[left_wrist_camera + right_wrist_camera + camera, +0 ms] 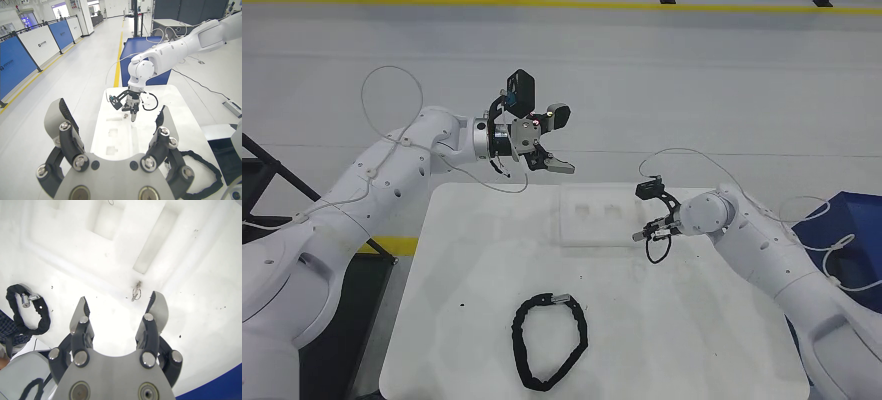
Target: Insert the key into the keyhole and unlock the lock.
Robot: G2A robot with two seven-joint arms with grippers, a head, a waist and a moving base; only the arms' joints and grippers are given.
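Note:
A black sleeved chain lock (pixel 548 340) lies in a loop on the white table (pixel 702 330) near its front; its small metal padlock (pixel 25 301) joins the two ends. A small silver key on a ring (pixel 136 291) rests on the white foam tray (pixel 597 217), close to a slot in it. My right gripper (pixel 119 302) hangs open just above the key, nothing between its fingers. In the left wrist view the right gripper (pixel 130 115) hovers over the tray's far end. My left gripper (pixel 113 117) is open and empty, raised above the table's far left edge (pixel 557 140).
The foam tray has several rectangular recesses (pixel 114 132). A blue cabinet (pixel 854 230) stands beside the table at the right. Open floor lies beyond the table's far edge.

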